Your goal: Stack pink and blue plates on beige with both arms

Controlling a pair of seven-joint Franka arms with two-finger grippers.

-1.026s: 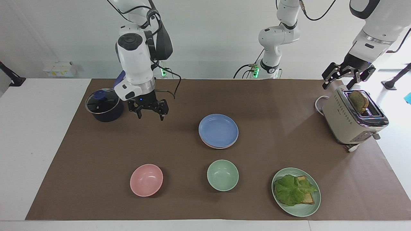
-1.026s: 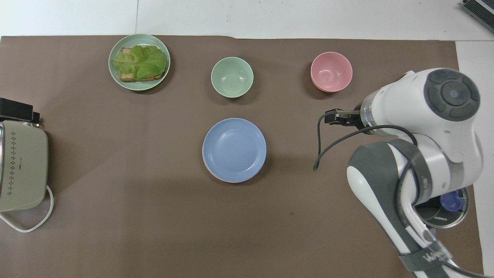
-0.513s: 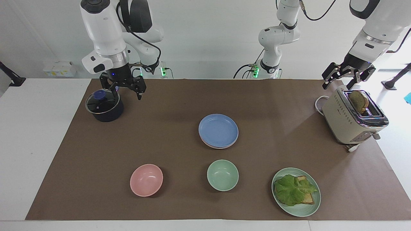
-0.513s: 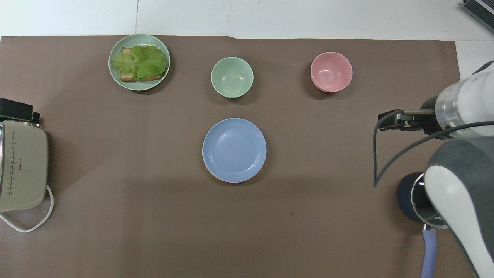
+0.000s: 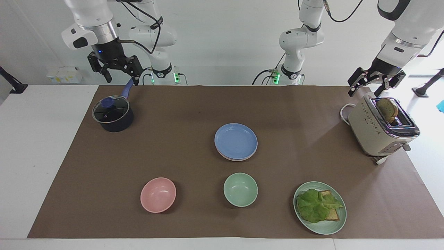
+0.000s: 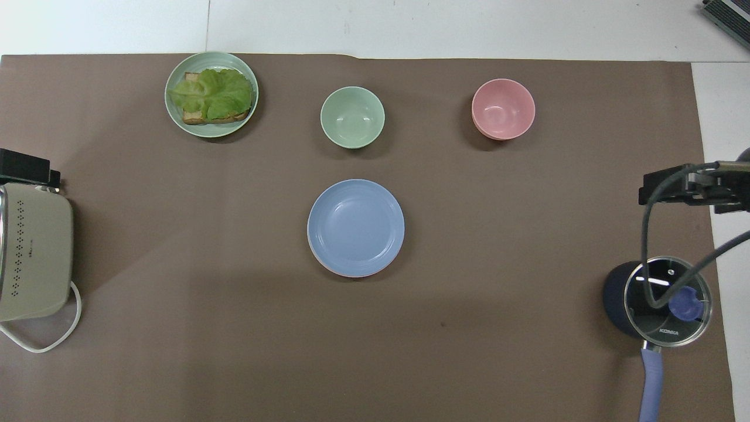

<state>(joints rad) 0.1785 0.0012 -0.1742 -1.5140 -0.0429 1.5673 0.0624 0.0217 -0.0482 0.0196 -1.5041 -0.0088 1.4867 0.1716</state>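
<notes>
The blue plate (image 5: 236, 140) (image 6: 355, 226) lies mid-mat on top of a stack. Under it only a thin crescent of the pink plate (image 5: 226, 157) (image 6: 345, 274) shows. The beige plate is hidden; I cannot see it under the stack. My right gripper (image 5: 119, 74) (image 6: 674, 186) hangs open and empty, high over the mat at the right arm's end. My left gripper (image 5: 369, 86) is open and empty just above the toaster, at the left arm's end.
A dark pot (image 5: 112, 116) (image 6: 665, 305) with a glass lid sits nearer the robots than the right gripper. A pink bowl (image 5: 158, 194), a green bowl (image 5: 240, 189) and a green plate (image 5: 333, 225) with lettuce and toast line the edge farthest from the robots. The beige toaster (image 5: 373, 133) holds a bread slice.
The right arm has risen and moved sideways to the right, from low over the mat beside the pot to high over the mat. The left arm and the plates have not moved.
</notes>
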